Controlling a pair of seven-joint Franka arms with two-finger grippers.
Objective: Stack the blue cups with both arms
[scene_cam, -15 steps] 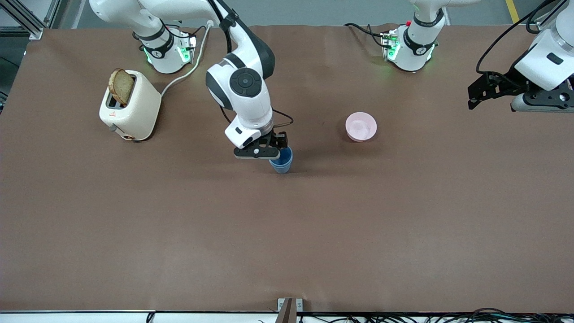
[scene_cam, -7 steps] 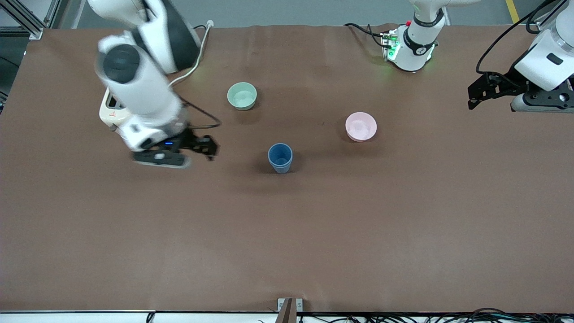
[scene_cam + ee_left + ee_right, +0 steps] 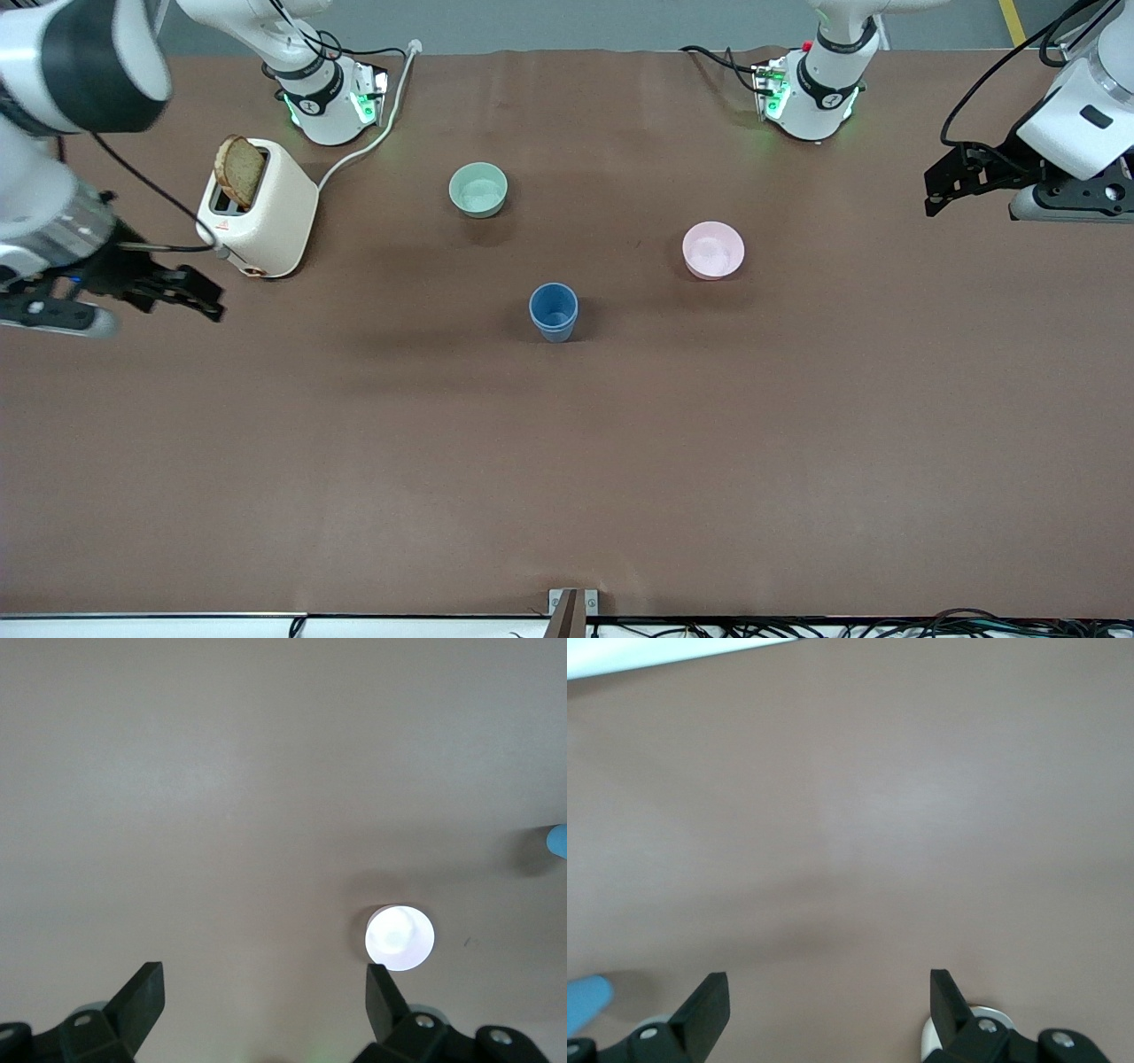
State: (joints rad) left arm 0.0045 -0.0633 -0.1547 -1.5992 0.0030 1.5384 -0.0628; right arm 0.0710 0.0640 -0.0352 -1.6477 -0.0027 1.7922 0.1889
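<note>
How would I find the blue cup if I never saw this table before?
Start at the white toaster with bread sticking out, toward the right arm's end of the table. Go along to the table's middle, past the green bowl. The blue cup stands nearer the front camera than both bowls, and it is taller, narrower and the only blue thing.

The brown tabletop (image 3: 709, 461) carries a blue cup stack (image 3: 554, 312) near its middle. Farther from the front camera stand a pink bowl (image 3: 713, 250), a green bowl (image 3: 478, 190) and a toaster (image 3: 257, 208) holding bread (image 3: 240, 170).
</note>
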